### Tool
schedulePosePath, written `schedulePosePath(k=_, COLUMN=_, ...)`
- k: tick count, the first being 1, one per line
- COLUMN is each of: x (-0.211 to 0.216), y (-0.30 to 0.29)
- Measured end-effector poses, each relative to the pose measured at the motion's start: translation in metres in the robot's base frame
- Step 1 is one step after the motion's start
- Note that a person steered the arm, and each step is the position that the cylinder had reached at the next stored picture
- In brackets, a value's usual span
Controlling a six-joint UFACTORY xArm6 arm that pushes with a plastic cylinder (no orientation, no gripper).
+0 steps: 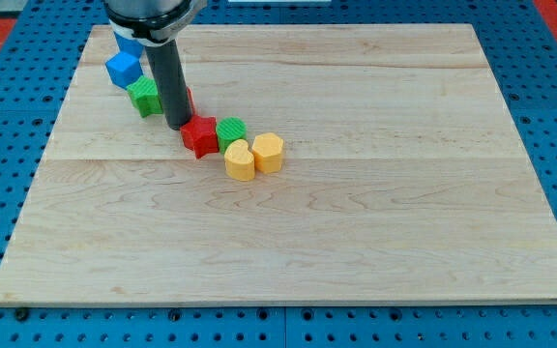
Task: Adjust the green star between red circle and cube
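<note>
My tip [176, 125] rests on the board at the upper left, in the middle of a cluster of blocks. A green star [144, 96] lies just to the tip's left. A blue cube [122, 69] sits above and left of the star, touching or nearly touching it. A red block [190, 100], mostly hidden behind the rod, shows as a sliver at the rod's right; its shape cannot be made out. A red star [200, 135] lies just right and below the tip.
A green round block [231, 130] touches the red star's right side. Two yellow blocks [240, 160] [268, 152] sit below it, side by side. Another blue block [127, 42] peeks out behind the arm at the top. The wooden board [356, 193] lies on a blue pegboard.
</note>
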State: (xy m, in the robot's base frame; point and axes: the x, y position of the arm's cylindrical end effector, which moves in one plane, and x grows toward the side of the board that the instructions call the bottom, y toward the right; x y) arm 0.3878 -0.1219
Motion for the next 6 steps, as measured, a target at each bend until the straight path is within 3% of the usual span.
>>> schedulePosePath(k=1, x=-0.023, y=0.034)
schedulePosePath(k=2, x=-0.089, y=0.057)
schedulePosePath(k=4, x=-0.082, y=-0.065)
schedulePosePath(k=5, x=-0.072, y=-0.061)
schedulePosePath(k=6, x=-0.089, y=-0.055)
